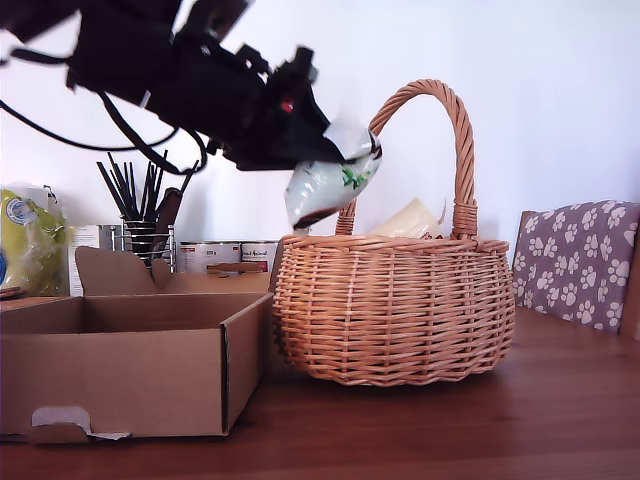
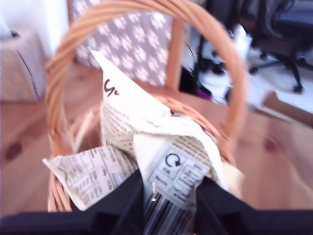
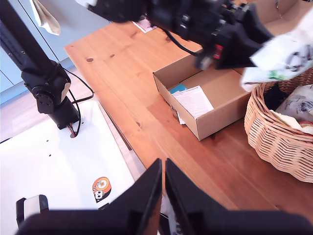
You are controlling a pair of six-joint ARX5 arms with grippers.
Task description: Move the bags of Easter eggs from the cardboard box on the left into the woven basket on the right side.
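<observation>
- gripper one first: my first gripper (image 1: pixel 335 150) is clamped on a pale whitish bag (image 1: pixel 330 185), hanging it above the woven basket (image 1: pixel 390 310) rim at the exterior view's left side of the basket.
- first wrist view shows the bag (image 2: pixel 161 161) pinched between the black jaws, basket handle (image 2: pixel 146 14) arching ahead.
- my second gripper (image 3: pixel 164 191) has its jaws pressed together on nothing, parked well apart from the work.
- cardboard box (image 1: pixel 120 370) sits just beside the basket; you see a paper sheet (image 3: pixel 193 100) in it, no bags visible.
- step looks like the drop: you'd carry the bag further over the basket's middle, then release.
- other bags (image 1: pixel 410 220) already lie inside.
</observation>
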